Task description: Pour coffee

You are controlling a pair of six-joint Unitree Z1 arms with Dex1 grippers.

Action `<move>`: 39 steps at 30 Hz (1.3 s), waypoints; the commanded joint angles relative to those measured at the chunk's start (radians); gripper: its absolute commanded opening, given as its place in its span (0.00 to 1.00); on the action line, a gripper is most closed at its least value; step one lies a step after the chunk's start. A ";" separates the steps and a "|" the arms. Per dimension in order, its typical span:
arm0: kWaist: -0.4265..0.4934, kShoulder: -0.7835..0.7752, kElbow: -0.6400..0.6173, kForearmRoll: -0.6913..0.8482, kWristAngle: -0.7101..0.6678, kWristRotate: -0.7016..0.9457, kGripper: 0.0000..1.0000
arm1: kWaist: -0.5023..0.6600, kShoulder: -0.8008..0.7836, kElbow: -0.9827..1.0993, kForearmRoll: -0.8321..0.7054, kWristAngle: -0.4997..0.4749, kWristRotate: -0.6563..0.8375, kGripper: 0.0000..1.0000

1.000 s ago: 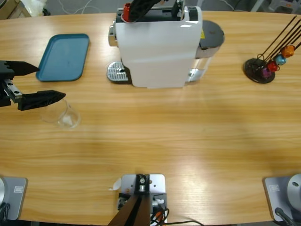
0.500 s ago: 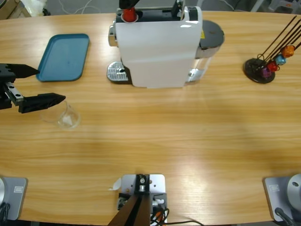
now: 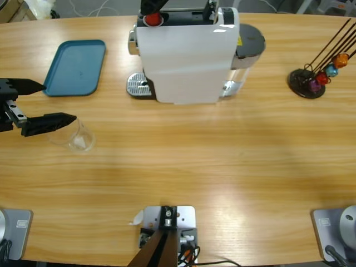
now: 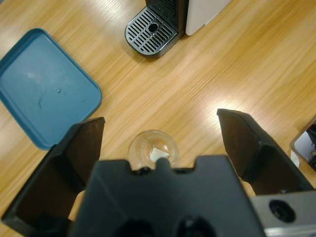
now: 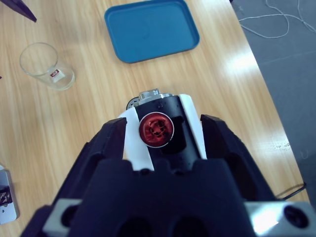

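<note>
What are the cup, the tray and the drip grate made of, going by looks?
Cup: clear glass or hard clear plastic; the wood grain shows through its wall.
Tray: blue, matte, likely moulded plastic; rounded corners, raised rim, faint scuffs in the left wrist view.
Drip grate: probably metal or chromed plastic; silvery, slotted, shiny.

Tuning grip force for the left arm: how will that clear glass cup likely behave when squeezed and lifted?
The glass cup looks thin-walled and smooth, so probably light, slippery and breakable under hard squeezing. It stands upright with a narrower base, so an off-centre push may tip it. The left gripper is open wide beside it.
</note>
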 commanded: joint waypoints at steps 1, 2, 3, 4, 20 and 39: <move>0.002 -0.015 0.037 -0.003 0.004 -0.019 1.00 | 0.008 0.060 0.050 -0.005 0.016 0.012 0.62; 0.002 -0.013 0.037 -0.004 0.004 -0.019 1.00 | 0.007 0.061 0.048 -0.005 0.017 0.012 0.54; 0.002 -0.013 0.038 -0.004 0.004 -0.019 1.00 | 0.006 0.063 0.049 -0.005 0.019 0.012 0.50; 0.002 -0.013 0.039 -0.003 0.004 -0.020 1.00 | 0.006 0.063 0.050 -0.005 0.019 0.012 0.50; 0.002 -0.020 0.046 -0.004 0.005 -0.028 1.00 | 0.006 0.075 0.064 0.002 0.042 0.012 0.28; 0.002 -0.015 0.048 -0.005 0.005 -0.029 1.00 | -0.005 0.021 0.072 -0.244 0.136 0.248 0.01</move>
